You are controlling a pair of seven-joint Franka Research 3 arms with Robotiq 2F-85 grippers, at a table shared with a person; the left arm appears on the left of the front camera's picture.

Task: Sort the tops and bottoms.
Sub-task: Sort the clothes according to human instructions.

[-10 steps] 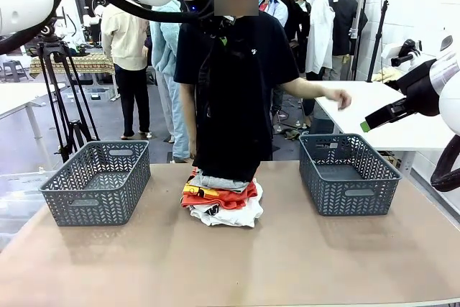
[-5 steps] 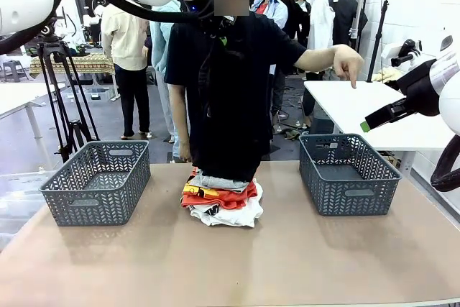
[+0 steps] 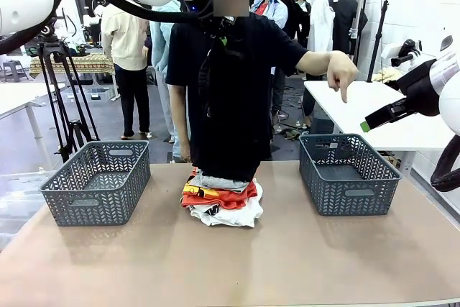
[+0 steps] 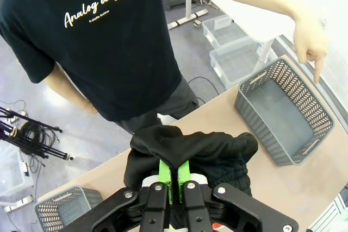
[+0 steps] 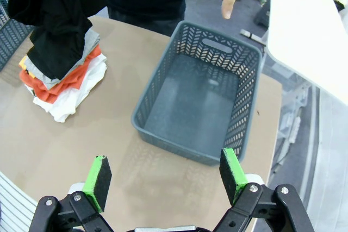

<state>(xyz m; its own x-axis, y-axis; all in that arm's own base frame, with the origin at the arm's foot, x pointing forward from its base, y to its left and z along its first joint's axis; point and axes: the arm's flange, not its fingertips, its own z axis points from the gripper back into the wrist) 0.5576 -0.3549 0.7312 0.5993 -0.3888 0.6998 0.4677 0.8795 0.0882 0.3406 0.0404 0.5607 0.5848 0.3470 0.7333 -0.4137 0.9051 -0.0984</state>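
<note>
The left gripper (image 4: 173, 180) pinches a black garment (image 4: 209, 148) hanging above the shirt pile (image 3: 223, 203). The right gripper (image 5: 166, 175) gapes wide, empty. A person's hand (image 3: 341, 70) points down at the basket (image 3: 359, 195) at the pile's 3 o'clock.

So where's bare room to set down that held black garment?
Bare inside: the right basket, under the person's pointing hand, and the left basket. Table is free between each basket and the pile of tops, and along the near edge. Crowded: the pile, under the hanging black garment.
</note>
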